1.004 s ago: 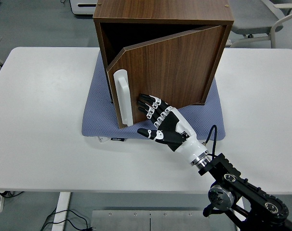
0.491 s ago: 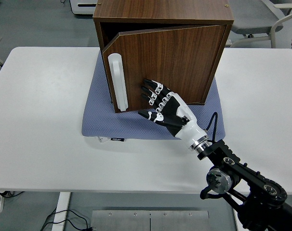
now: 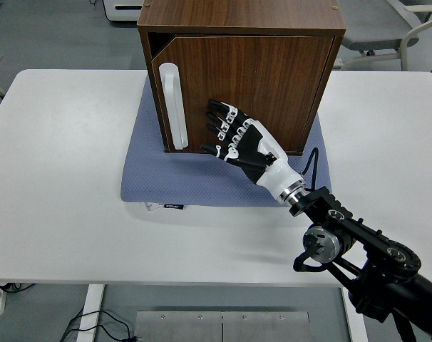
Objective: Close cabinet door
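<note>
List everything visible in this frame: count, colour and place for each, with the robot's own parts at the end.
Cabinet: one, dark brown wood, table's far middle, on the mat.
Cabinet door: one, brown, nearly shut, small gap at its upper left.
Door handle: one, white, upright at the door's left edge.
Mat: one, blue-grey, under the cabinet.
Table: one, white.
Chair: one, grey, top right behind the table.
Right hand: one, black and white, fingers spread flat against the door.
</note>
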